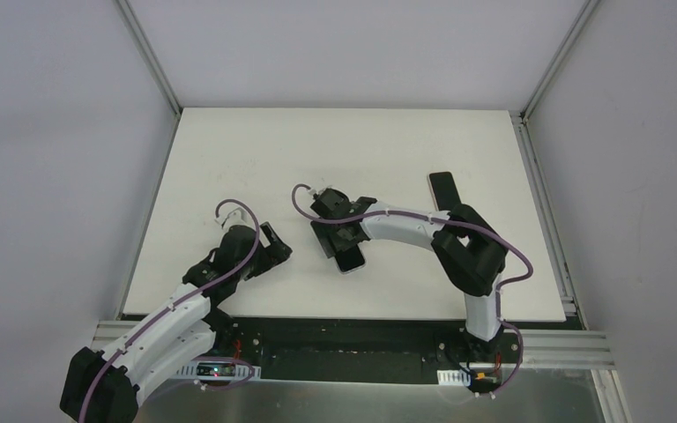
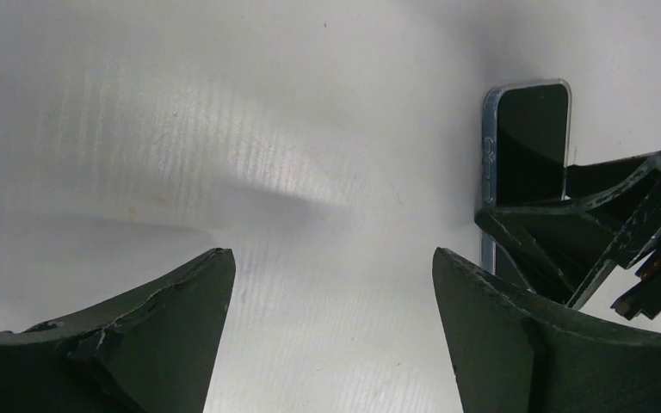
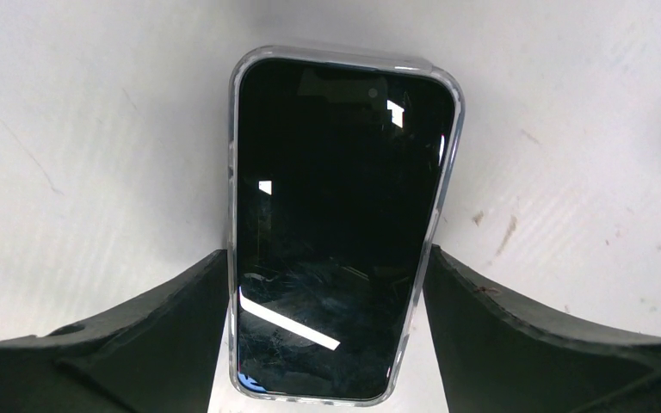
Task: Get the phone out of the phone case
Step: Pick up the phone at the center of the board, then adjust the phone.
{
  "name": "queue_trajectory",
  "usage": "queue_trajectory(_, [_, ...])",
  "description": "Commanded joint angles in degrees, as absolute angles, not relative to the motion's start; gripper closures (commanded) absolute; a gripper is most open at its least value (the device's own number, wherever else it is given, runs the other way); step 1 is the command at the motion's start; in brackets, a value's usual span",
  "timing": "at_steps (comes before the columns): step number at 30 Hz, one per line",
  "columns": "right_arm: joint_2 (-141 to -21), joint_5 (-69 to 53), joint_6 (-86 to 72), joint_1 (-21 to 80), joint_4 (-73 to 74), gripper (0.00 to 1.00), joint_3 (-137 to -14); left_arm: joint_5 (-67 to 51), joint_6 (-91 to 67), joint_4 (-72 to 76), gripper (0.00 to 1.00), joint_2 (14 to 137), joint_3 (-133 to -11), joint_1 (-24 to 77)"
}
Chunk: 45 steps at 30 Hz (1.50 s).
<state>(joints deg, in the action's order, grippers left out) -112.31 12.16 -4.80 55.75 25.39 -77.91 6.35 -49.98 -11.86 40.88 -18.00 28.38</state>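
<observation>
Clear plastic rims the black-screened phone (image 3: 336,232): it sits inside its phone case (image 3: 344,58), lying flat and screen up on the white table (image 1: 361,150), near the table's middle and toward the near edge. The right gripper (image 3: 327,254) reaches in from the right and straddles the end of the phone nearer its wrist. Its two fingers (image 3: 181,327) press against the case's long sides, so it is clamped on the cased phone. The left gripper (image 2: 331,258) hangs just left of it over bare table, its jaws wide apart with nothing between them. A second dark, flat slab (image 1: 443,188) lies farther back on the right, beside the right arm's elbow; what it is cannot be told.
</observation>
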Motion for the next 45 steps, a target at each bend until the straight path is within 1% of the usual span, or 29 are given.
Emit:
queue_trajectory(1, [-106.2,15.0,-5.9,55.8,28.7,1.00,-75.8,5.2,-49.7,-7.9,0.12,41.8,-20.9,27.8])
queue_trajectory(9, [-100.7,15.6,-7.5,55.8,27.6,1.00,-71.2,0.8,-52.2,2.0,0.07,45.8,-20.4,27.8])
queue_trajectory(14, [-95.1,16.1,-8.3,55.8,26.9,1.00,-66.9,-7.6,-54.8,11.5,0.01,50.9,-20.9,27.8])
queue_trajectory(18, [-89.4,15.5,-9.6,55.8,26.3,1.00,-63.6,-15.5,-55.5,16.2,0.01,57.7,-24.3,27.8])
queue_trajectory(22, [-83.8,14.3,-10.1,55.8,25.9,1.00,-60.7,-19.5,-57.7,24.0,0.01,62.2,-24.6,27.9])
queue_trajectory(26, [-78.7,12.8,-10.5,55.8,26.1,1.00,-58.3,-21.2,-58.6,26.7,0.01,65.4,-27.0,28.5])
queue_trajectory(33, [-71.6,12.2,-11.1,56.0,25.2,1.00,-54.7,-21.1,-55.5,29.2,0.02,69.7,-32.4,35.8])
queue_trajectory(37, [-69.2,12.3,-11.3,56.0,25.0,1.00,-53.7,-21.3,-55.7,29.7,0.04,73.3,-34.4,38.0])
queue_trajectory(45, [-66.4,11.5,-11.8,56.4,24.6,1.00,-52.8,-22.6,-56.2,30.6,0.09,79.1,-38.1,39.1])
